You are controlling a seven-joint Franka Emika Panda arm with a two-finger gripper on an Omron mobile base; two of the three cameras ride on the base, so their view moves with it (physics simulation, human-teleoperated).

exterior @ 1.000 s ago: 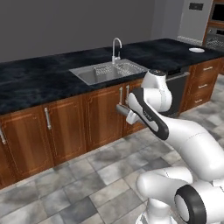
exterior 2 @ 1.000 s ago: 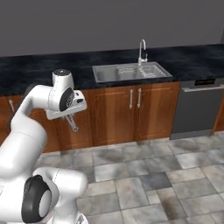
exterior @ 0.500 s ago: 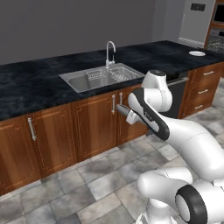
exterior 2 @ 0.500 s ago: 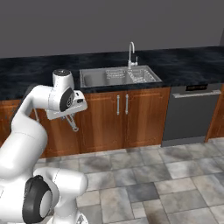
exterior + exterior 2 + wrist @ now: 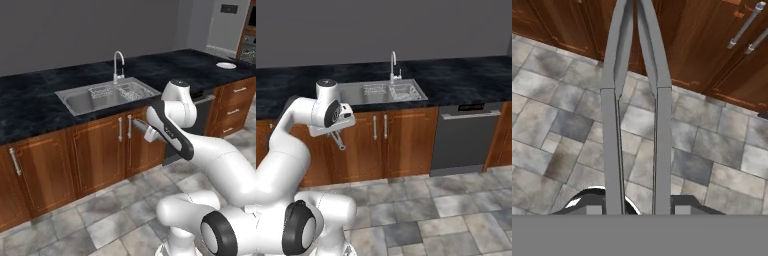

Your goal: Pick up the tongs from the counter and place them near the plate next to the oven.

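Note:
My gripper (image 5: 151, 134) is shut on the slim grey tongs (image 5: 140, 128) and holds them in the air in front of the wooden cabinet doors, below the black marble-look counter (image 5: 30, 102). From the right base camera the tongs (image 5: 338, 141) slant down out of the gripper (image 5: 331, 131). Seen from the hand, the two arms of the tongs (image 5: 612, 115) run up from the gripper (image 5: 636, 206) over the tiled floor. The small white plate (image 5: 226, 65) lies on the counter far to the right, beside the oven (image 5: 248, 31).
A steel sink (image 5: 106, 95) with a faucet (image 5: 118, 64) is set into the counter ahead. A dark dishwasher (image 5: 463, 135) stands right of the cabinet doors (image 5: 396, 142). Drawers (image 5: 236, 107) sit below the plate. Grey floor tiles (image 5: 421, 210) stretch in front.
The whole scene has slid to the left in both base views, so the camera has moved right along the counter. The arm keeps its pose, tongs still held.

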